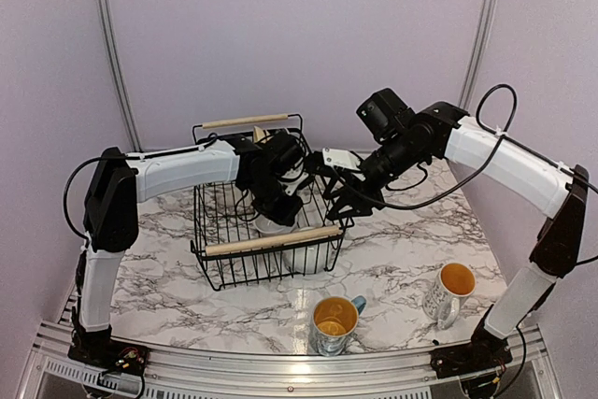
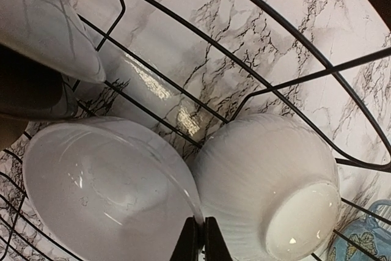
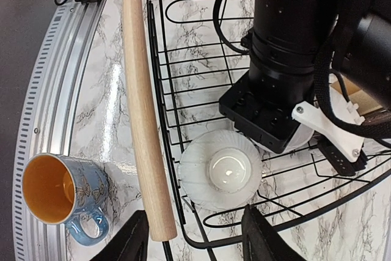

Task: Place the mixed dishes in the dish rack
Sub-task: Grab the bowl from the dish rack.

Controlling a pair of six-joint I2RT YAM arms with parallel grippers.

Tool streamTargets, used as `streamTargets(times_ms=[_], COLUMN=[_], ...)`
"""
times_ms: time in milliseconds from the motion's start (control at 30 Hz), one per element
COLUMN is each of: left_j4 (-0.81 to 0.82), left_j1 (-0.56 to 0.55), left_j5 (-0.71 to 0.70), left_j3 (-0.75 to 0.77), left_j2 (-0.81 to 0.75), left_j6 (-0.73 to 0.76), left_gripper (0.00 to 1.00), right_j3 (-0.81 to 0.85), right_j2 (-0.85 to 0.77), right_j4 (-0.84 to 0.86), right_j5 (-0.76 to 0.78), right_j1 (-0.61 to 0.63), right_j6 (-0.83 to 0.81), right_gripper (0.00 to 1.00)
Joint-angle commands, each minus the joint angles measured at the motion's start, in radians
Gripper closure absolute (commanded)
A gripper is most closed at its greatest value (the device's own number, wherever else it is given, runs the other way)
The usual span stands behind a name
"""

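Note:
The dish rack (image 1: 271,268) is a black wire basket with a wooden handle (image 3: 142,102). My left gripper (image 2: 201,239) reaches down into it and is shut on the rim of a white bowl (image 2: 104,194) tilted on its side. A second white bowl (image 3: 221,169) lies upside down right beside it, touching or nearly so. My right gripper (image 3: 198,239) hovers open above the rack's near corner, over the upturned bowl, with nothing between its fingers. A blue yellow-lined mug (image 1: 334,322) and a white yellow-lined mug (image 1: 450,292) stand on the table outside the rack.
The left arm's black wrist (image 3: 287,59) fills the rack's middle, close under my right gripper (image 1: 341,201). The metal rail (image 1: 280,371) runs along the table's near edge, just past the blue mug (image 3: 58,191). Purple walls enclose the marble table (image 1: 402,249).

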Motion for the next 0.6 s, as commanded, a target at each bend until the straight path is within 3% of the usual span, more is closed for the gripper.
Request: streamTargets(times_ms=[0,100,300,567], left_j4=[-0.034,-0.01,0.213,0.664], left_j1=[-0.002,0.001,0.014,0.057], left_j5=[0.038,0.069,0.213,0.31], left_j3=[-0.002,-0.042,-0.21,-0.522], left_j2=[-0.069,-0.125,-0.21,-0.339], left_j6=[-0.032,-0.065,-0.2,-0.465], left_gripper=[1.0,1.0,1.0,1.0], right_j3=[0.01,0.004,-0.008,-0.013], right_j2=[-0.027,-0.028,-0.025,-0.025], right_j4=[0.013,0.013,0.023,0.027], right_j5=[0.005,0.008,-0.003,-0.006], right_j1=[-0.003,-0.004,-0.004,-0.004], right_j6=[0.011,0.012,0.016,0.018], right_gripper=[0.5,0.5,0.5,0.5])
